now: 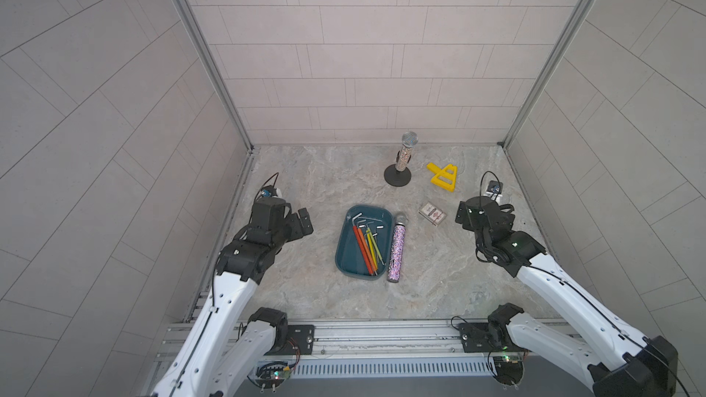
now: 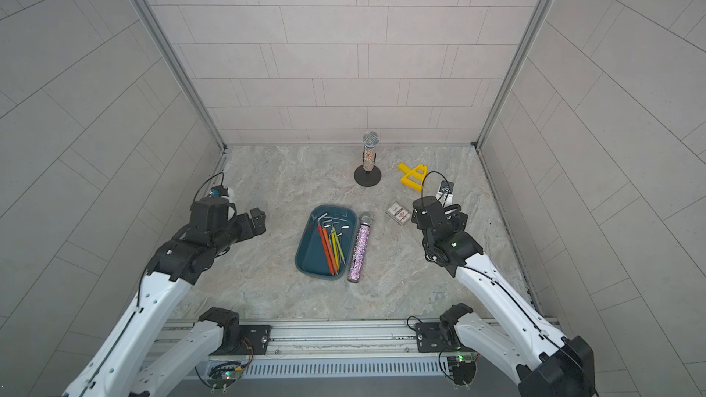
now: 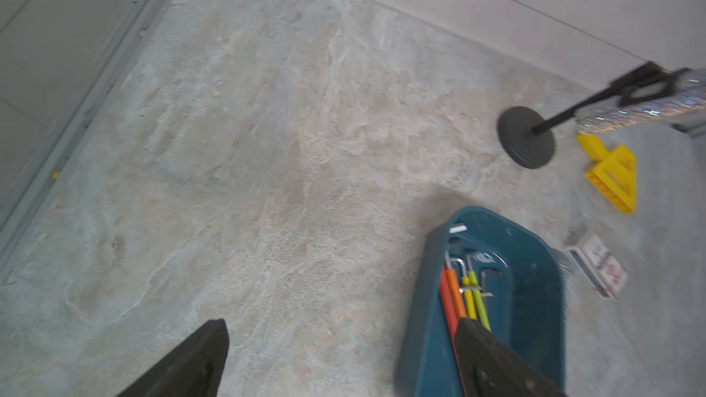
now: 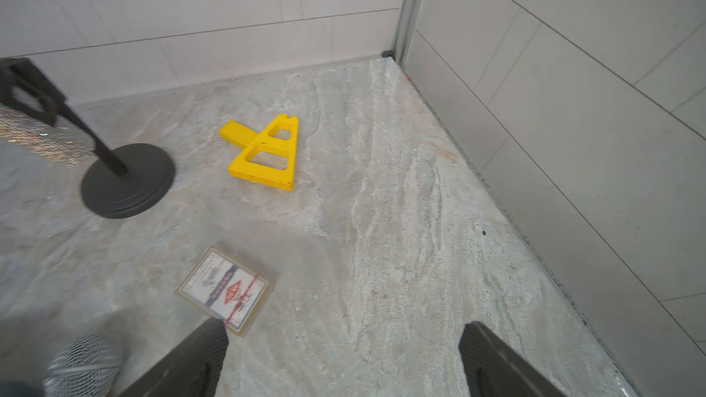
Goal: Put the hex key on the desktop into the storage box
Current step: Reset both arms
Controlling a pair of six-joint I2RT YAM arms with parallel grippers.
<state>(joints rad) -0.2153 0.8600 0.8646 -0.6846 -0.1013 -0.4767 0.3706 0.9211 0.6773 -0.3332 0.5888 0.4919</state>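
Note:
The storage box, a shallow dark teal tub, sits mid-table in both top views. Several hex keys with red, orange, yellow and green sleeves lie inside it, beside bare silver ones. Every hex key I see is in the box. My left gripper hovers to the left of the box, open and empty. In the left wrist view one of its fingers overlaps the box and the hex keys. My right gripper hangs open and empty to the right, by the card box.
A glittery microphone lies along the box's right side. A second microphone on a black stand rises at the back, with a yellow plastic piece next to it. A small patterned card box lies near the right gripper. Walls close three sides.

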